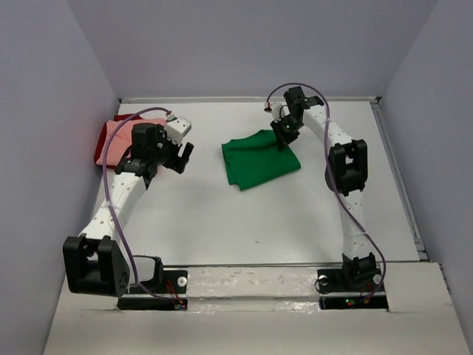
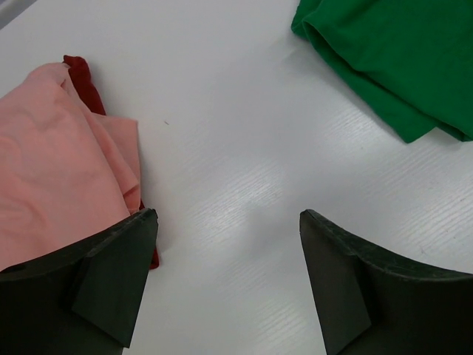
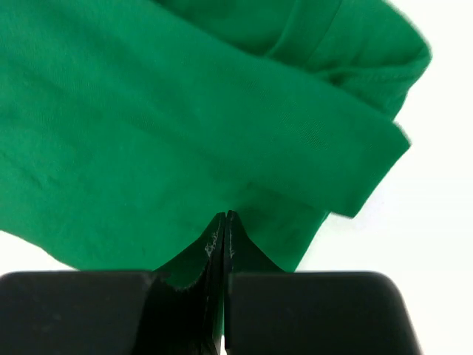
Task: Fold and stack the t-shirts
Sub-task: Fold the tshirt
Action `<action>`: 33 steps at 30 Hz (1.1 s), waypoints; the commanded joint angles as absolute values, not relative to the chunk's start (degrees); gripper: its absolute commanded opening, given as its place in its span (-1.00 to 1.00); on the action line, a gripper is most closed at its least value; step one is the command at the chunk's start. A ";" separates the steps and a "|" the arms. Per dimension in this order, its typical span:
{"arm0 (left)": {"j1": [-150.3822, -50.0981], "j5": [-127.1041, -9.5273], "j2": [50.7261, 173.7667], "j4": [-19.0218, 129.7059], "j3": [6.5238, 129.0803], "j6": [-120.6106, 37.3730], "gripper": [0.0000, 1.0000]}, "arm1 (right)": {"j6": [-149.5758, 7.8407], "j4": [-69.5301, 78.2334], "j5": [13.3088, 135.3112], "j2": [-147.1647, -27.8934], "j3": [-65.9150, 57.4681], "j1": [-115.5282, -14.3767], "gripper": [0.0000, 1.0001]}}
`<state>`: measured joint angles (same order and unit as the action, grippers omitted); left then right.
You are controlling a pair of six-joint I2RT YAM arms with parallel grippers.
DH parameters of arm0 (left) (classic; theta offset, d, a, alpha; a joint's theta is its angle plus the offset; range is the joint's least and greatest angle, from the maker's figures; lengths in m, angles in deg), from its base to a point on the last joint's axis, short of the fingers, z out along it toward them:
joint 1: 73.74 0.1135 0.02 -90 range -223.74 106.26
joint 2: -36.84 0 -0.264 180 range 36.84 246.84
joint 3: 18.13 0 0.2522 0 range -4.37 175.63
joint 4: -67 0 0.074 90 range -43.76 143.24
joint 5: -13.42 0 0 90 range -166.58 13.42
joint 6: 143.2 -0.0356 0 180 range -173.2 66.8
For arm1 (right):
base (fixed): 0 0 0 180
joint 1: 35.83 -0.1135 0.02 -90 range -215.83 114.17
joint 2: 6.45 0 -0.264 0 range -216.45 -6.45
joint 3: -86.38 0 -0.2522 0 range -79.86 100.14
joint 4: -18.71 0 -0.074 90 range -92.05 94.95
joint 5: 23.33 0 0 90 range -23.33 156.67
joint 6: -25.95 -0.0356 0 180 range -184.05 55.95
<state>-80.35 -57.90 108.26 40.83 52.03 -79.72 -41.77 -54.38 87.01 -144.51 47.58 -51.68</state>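
1. Cloth in three colours lies on the white table (image 1: pixel 222 222): a green shirt (image 1: pixel 259 159) near the middle, roughly folded, and a pink shirt (image 1: pixel 118 137) at the far left on top of a dark red shirt (image 1: pixel 101 146).
2. The right gripper (image 1: pixel 283 140) is at the green shirt's far right edge, jaws pressed together and pinching the cloth.
3. The left gripper (image 1: pixel 179 157) hovers over bare table between the two piles, just beside the pink shirt, jaws spread wide and holding nothing.
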 commanded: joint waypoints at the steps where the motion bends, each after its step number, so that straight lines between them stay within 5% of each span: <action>1: -79.63 -59.26 106.71 43.66 50.83 -80.44 0.78 | -42.08 -54.56 88.12 -145.92 52.94 -52.17 -1.00; 22: -75.41 -58.12 106.98 43.57 49.86 -80.97 0.82 | -43.13 -37.96 79.51 -158.59 67.54 -53.23 -1.00; 33: -72.53 -49.02 105.84 44.18 48.99 -78.78 0.98 | -41.11 -36.54 76.95 -146.14 57.44 -54.37 -1.00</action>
